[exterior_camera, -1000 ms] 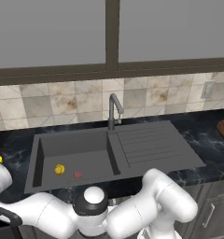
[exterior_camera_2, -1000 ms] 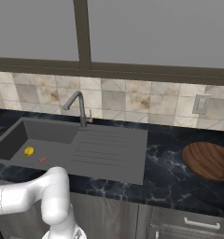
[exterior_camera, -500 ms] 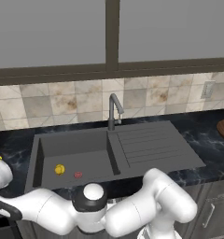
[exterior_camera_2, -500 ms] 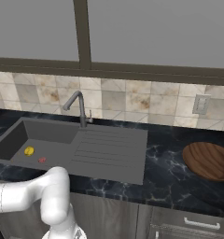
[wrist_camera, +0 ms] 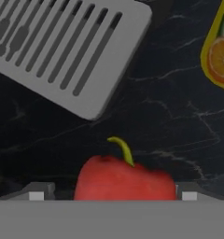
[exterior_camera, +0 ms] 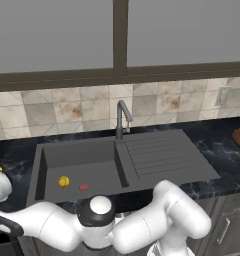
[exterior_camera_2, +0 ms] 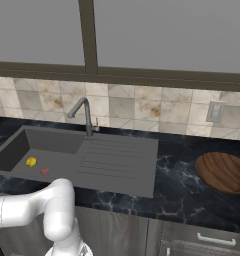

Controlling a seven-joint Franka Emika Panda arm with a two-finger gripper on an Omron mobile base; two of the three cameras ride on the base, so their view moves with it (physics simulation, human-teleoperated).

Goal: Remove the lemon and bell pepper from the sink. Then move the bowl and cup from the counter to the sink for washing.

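Bell pepper [wrist_camera: 125, 179] rests on the dark counter [wrist_camera: 170, 121] at lower centre, between the jaws, which stand wide apart.

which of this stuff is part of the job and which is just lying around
Job: lemon, bell pepper, sink, bowl, cup.
Lying about: faucet, dull red disc in the sink, grey slatted plate, wall outlet.

Glossy white rounded arm [exterior_camera: 157, 225] segments (dark bands at joints).
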